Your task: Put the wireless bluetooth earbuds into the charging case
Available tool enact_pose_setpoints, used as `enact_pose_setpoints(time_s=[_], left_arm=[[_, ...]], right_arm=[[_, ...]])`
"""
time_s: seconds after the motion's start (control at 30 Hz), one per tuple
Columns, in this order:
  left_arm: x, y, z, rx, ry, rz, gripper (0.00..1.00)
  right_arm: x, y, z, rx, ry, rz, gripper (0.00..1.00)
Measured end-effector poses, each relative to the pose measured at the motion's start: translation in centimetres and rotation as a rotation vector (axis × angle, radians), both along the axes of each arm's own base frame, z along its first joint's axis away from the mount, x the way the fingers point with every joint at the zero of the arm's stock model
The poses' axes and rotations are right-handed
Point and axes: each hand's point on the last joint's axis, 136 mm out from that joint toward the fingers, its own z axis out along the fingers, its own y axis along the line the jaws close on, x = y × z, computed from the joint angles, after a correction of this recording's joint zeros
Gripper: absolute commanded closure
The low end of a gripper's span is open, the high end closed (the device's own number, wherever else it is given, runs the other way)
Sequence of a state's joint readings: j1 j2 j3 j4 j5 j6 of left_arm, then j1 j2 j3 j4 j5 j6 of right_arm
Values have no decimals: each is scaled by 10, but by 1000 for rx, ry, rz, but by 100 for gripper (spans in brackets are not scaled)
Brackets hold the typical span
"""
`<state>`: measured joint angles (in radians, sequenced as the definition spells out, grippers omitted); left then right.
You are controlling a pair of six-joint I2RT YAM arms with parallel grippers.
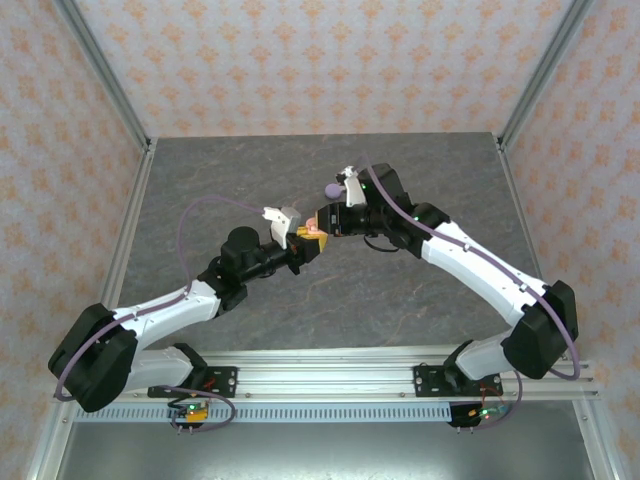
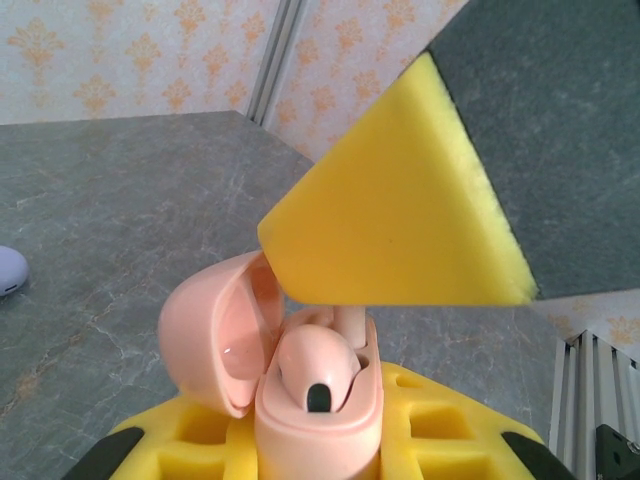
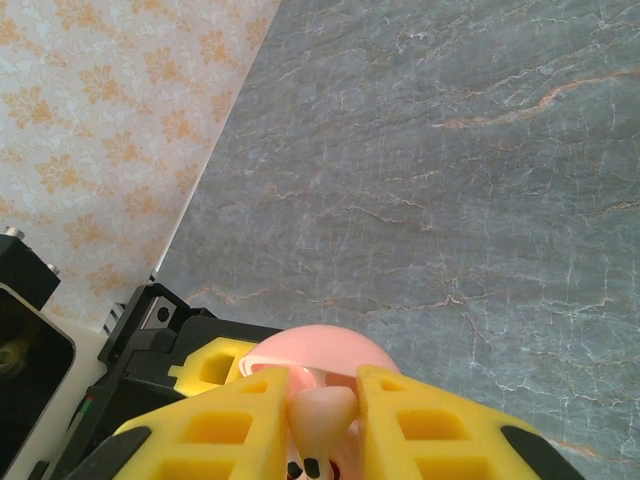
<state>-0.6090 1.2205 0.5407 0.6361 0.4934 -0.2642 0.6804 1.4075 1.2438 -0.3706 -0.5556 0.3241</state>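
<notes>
Seen from above, both arms meet over the middle of the grey table (image 1: 200, 200), and a small lilac object (image 1: 332, 188) lies just beyond them. The left wrist view shows more: the left gripper (image 2: 320, 450) has its yellow pads pressed against a pink case (image 2: 300, 420) whose lid is swung open to the left. A pink earbud (image 2: 315, 368) sits in the case's mouth, rounded head up. In the right wrist view, the right gripper (image 3: 322, 405) pinches the earbud, with the case just beyond.
</notes>
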Motion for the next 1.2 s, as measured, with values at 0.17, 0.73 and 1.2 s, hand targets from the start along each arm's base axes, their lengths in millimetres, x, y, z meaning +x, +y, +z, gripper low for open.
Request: enact_pose_setpoints(time_s=[0.17, 0.73, 1.2], left_arm=[[1, 0, 0, 1, 1, 4, 97], [1, 1, -2, 5, 4, 5, 97], [-6, -2, -18, 124, -18, -35, 97]], right_arm=[[0, 0, -2, -6, 0, 1, 75], [-1, -1, -5, -23, 4, -4, 57], [6, -23, 10, -61, -67, -108, 60]])
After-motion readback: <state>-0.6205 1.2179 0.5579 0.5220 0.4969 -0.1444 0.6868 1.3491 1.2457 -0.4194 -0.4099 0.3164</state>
